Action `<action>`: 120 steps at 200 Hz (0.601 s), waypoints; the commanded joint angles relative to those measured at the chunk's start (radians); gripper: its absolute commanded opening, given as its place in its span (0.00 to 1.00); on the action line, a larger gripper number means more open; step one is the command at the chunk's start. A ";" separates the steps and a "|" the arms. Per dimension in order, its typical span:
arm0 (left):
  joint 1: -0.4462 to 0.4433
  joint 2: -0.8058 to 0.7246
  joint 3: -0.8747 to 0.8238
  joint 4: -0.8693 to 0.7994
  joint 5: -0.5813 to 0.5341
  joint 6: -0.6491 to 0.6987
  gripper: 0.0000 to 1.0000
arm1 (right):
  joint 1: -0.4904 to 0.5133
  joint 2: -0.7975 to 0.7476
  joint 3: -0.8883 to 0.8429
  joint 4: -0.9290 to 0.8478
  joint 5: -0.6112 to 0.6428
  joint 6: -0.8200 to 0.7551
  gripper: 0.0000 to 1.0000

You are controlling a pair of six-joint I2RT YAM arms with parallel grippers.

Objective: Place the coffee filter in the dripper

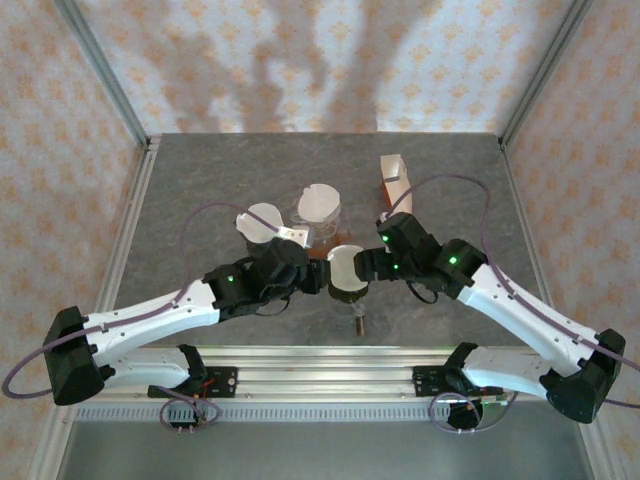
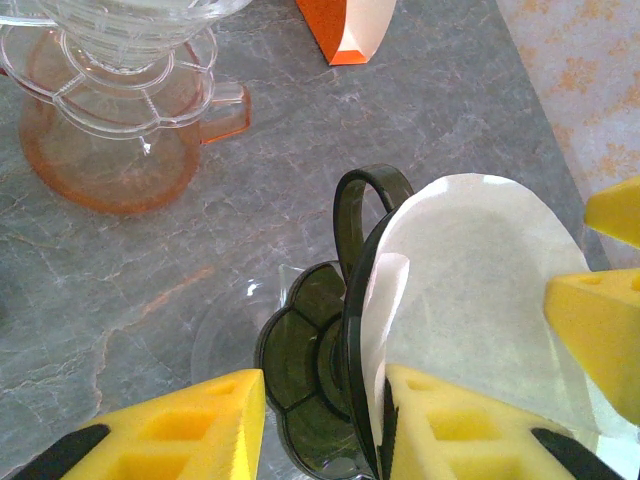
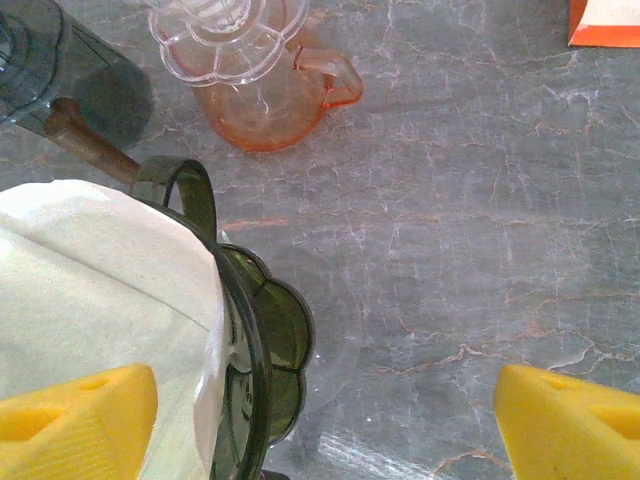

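Left gripper (image 1: 322, 277) (image 2: 325, 400): jaws drawn partway in, astride the wall of the dark green dripper (image 1: 350, 295) (image 2: 300, 345). They pinch that wall. One yellow finger (image 2: 190, 430) sits outside the wall near the rim; the other is inside the cone, pressed on the paper. The dripper's loop handle stands just beyond the jaws.

The coffee filter (image 1: 346, 264) (image 2: 470, 280) is inside the dripper's mouth. It lies to the inner side of the left jaws, and its rounded edge rises well past the rim. One flap near the rim is folded over.

Right gripper (image 1: 362, 262) (image 3: 325, 400): jaws spread wide, holding nothing. The coffee filter (image 3: 90, 280) and dripper (image 3: 270, 340) sit at one side of the gap, with the paper touching or just under that finger. Bare stone table (image 3: 470, 250) fills the rest of the gap out to the other finger. Seen from the left wrist, the right gripper's two yellow pads flank the far edge of the paper; contact cannot be told.

Ahead of both jaws, well apart from them, a clear fluted cup (image 1: 320, 205) (image 2: 130, 60) (image 3: 235, 40) sits on a pink glass jug (image 2: 110, 165) (image 3: 265, 115). Farther out stands an orange-and-white carton (image 1: 397, 178) (image 2: 350, 30) (image 3: 605, 22).

From above, the two grippers meet nose to nose over the dripper at mid-table.
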State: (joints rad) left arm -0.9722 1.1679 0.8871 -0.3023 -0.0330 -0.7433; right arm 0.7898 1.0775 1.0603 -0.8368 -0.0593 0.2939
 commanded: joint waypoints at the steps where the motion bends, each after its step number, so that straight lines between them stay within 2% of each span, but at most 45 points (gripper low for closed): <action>1: 0.010 0.004 -0.008 -0.018 -0.017 -0.003 0.35 | -0.004 -0.028 0.006 -0.019 0.031 0.014 0.86; 120: 0.010 -0.004 -0.015 -0.018 -0.024 -0.004 0.34 | -0.005 -0.053 -0.031 -0.063 0.111 0.037 0.75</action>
State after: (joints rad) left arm -0.9722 1.1679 0.8871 -0.3023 -0.0334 -0.7437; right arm 0.7898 1.0367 1.0420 -0.8680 -0.0067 0.3145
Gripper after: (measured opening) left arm 0.340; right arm 0.759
